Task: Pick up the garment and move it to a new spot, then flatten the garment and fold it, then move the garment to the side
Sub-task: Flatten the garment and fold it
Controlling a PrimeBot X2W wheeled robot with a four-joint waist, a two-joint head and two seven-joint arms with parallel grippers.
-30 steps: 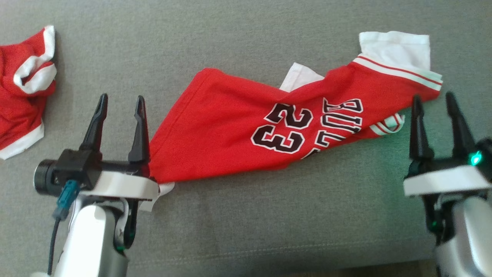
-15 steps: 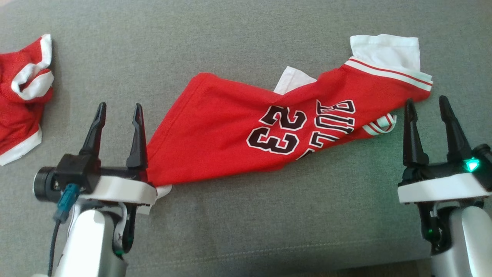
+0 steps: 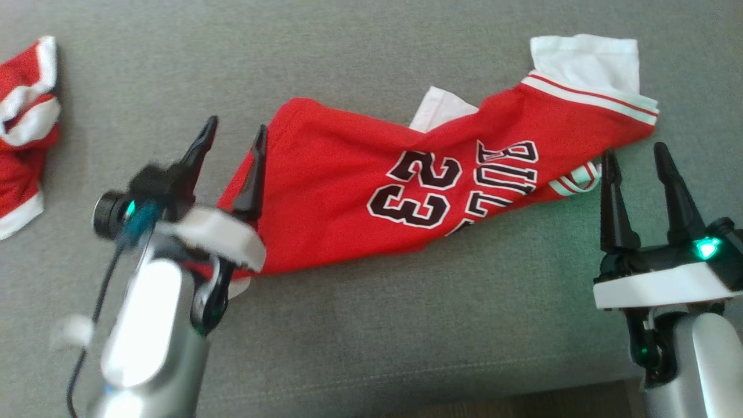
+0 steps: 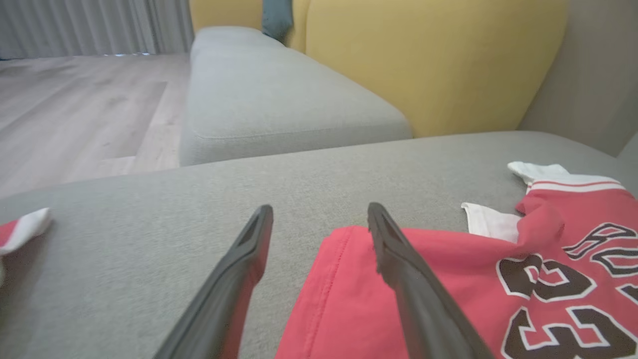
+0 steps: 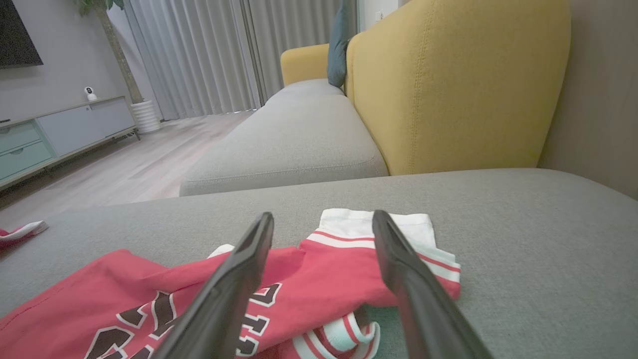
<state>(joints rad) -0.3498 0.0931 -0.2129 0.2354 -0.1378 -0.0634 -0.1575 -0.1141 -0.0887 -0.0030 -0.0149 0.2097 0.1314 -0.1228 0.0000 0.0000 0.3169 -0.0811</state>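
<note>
The garment (image 3: 360,191), a red jersey with white trim and a black "23", lies skewed and partly bunched on the grey sofa seat (image 3: 406,325). My left gripper (image 3: 237,125) is open over the jersey's left hem edge, its right finger above the red cloth and its left finger above bare cushion. In the left wrist view the left gripper (image 4: 320,209) straddles the garment's (image 4: 448,284) hem corner, nothing between the fingers. My right gripper (image 3: 634,149) is open just below the striped white-trimmed end. Its wrist view has the right gripper (image 5: 323,215) over that end of the garment (image 5: 339,269).
A second red and white piece of clothing (image 3: 23,133) lies bunched at the far left of the seat. The seat's front edge (image 3: 406,395) runs along the bottom. A yellow backrest (image 5: 448,85) and another grey seat (image 5: 289,144) stand beyond, with wooden floor to the left.
My left arm has swung forward and to the right, tilting, so its fingers now reach over the jersey's left hem. The right gripper has stayed about where it was.
</note>
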